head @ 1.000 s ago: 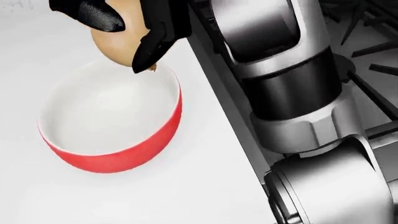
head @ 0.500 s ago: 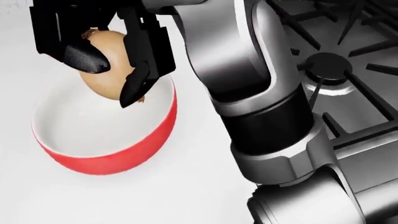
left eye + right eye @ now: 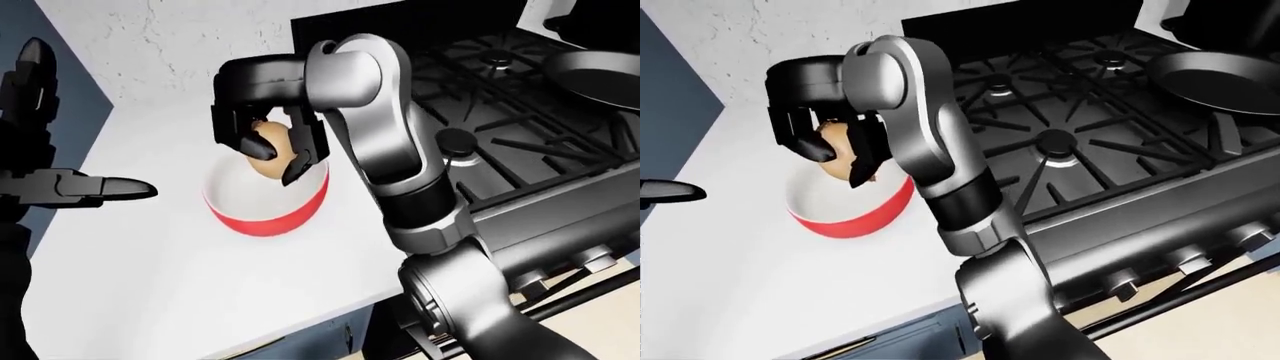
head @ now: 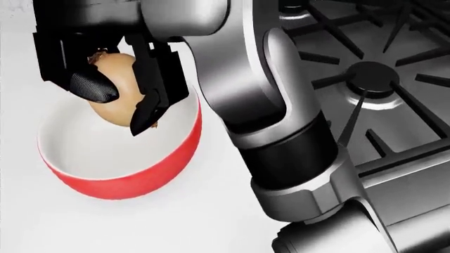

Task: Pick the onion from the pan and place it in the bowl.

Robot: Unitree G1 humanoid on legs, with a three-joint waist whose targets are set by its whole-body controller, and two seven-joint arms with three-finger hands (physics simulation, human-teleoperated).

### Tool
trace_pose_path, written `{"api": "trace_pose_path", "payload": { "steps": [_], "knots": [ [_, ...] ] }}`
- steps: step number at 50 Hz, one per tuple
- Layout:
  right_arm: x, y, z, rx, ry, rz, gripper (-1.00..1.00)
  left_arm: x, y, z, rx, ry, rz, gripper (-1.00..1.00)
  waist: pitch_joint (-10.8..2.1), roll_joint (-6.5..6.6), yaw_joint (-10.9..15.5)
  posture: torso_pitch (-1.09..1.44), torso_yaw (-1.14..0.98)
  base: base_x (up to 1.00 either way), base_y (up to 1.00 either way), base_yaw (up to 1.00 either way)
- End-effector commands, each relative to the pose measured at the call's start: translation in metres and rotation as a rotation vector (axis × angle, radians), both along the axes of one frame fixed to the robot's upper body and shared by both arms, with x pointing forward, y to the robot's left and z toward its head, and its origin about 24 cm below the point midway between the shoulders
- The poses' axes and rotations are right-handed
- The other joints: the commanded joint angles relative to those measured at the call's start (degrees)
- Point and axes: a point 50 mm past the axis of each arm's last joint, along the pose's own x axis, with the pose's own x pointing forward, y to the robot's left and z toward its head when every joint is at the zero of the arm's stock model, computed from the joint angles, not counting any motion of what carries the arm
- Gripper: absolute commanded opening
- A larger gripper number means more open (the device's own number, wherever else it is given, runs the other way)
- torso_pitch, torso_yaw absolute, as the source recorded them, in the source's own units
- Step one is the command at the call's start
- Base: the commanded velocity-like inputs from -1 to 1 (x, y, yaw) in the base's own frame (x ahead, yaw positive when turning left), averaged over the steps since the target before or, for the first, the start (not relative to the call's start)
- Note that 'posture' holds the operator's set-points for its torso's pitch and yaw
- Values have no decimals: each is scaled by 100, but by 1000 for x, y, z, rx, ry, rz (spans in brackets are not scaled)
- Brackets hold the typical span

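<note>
Head view: the onion (image 4: 112, 87), tan and smooth-skinned with a small dry tuft at its lower end, is clamped between the black fingers of the right hand (image 4: 116, 92) and hangs over the bowl's opening, clear of its inner surface. One textured black fingertip (image 4: 91, 87) presses its left side; a pointed finger (image 4: 151, 108) runs down its right side.

The bowl (image 4: 126, 182) is round, red outside and plain white inside, and stands on the white matte tabletop (image 4: 175, 226). Nothing lies inside it.

The right arm's glossy grey forearm (image 4: 281, 132), with a dark band at the joint, crosses the frame between the bowl and the stove (image 4: 380, 79) and hides part of the tabletop edge. The stove has black cast grates over a round burner cap.

In the left-eye view, the left hand (image 3: 85, 187) is at the left edge, well apart from the bowl, with its black fingers spread and holding nothing. In the right-eye view, a black pan (image 3: 1220, 82) sits on a burner at the upper right, well apart from the bowl. A rough white wall (image 3: 180, 45) rises behind the tabletop.
</note>
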Motion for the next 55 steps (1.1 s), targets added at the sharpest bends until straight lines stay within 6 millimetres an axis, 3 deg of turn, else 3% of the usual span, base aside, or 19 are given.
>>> {"api": "trace_pose_path", "payload": {
  "steps": [1,5,9,10,12,13,17,20,31,46,53,55],
  "knots": [
    [-7,-1,15,29,-66,9,-100,-6,-1,12,29,-68,12,100,-141,50,-5,0,0,0,0,0],
    [-6,-2,13,23,-60,3,-100,-6,-1,11,29,-67,13,100,-144,49,-4,0,0,0,0,0],
    [-5,-3,10,17,-58,1,-84,-6,-1,12,29,-69,13,100,-144,47,-1,0,0,0,0,0],
    [-5,-3,11,17,-58,1,-70,-6,-1,11,29,-68,13,100,-146,48,-1,0,0,0,0,0],
    [-5,-3,11,18,-58,2,-62,-6,-1,11,29,-68,13,100,-147,49,-3,0,0,0,0,0],
    [-5,-3,11,17,-58,3,-38,-6,-1,12,28,-69,13,100,-147,50,-3,0,0,0,0,0],
    [-6,-3,12,17,-57,2,-5,-6,-1,12,28,-69,13,100,-146,52,-4,0,0,0,0,0],
    [-5,-3,12,15,-56,1,7,-6,0,13,28,-70,14,100,-145,52,-3,0,0,0,0,0],
    [-5,-5,15,9,-56,1,4,-7,0,13,26,-71,17,100,-148,52,0,0,0,0,0,0],
    [-5,-9,44,36,-92,-7,1,-7,-1,13,27,-72,17,100,-133,53,-7,0,0,0,0,0],
    [2,-22,49,35,-109,-42,6,-7,-1,14,27,-72,15,100,-134,39,-2,0,0,0,0,0],
    [4,-27,54,42,-112,-55,15,-7,-1,15,26,-73,15,100,-133,36,-2,0,0,0,0,0]
  ]
}}
